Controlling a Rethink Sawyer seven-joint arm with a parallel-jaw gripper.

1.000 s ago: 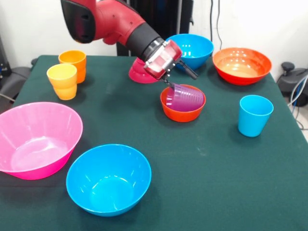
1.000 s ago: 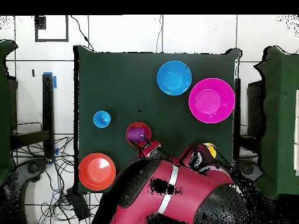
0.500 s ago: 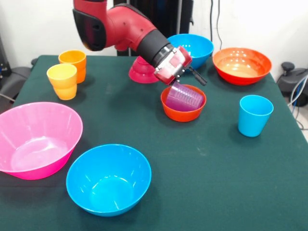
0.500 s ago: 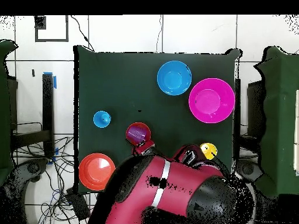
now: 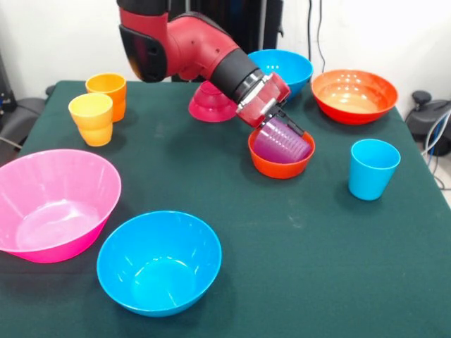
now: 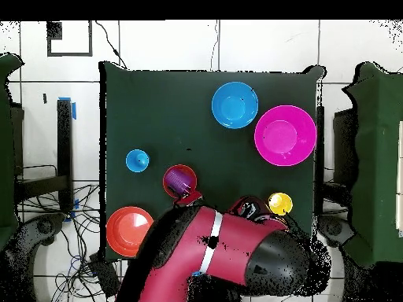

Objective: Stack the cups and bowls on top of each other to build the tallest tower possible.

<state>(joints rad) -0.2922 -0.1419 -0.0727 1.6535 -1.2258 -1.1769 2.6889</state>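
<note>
Between gripper (image 5: 280, 121) jaws, tilted purple cup (image 5: 282, 143).

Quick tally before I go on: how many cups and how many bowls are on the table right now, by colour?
Cups: 4, namely orange, yellow-orange, purple, light blue
Bowls: 6, namely pink, near blue, far blue, wide orange, small orange-red, magenta
Total: 10

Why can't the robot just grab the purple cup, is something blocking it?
Nothing visible blocks it. The gripper is already right at the purple cup, which lies tilted inside the small orange-red bowl. Its fingers are closed on the cup.
</note>
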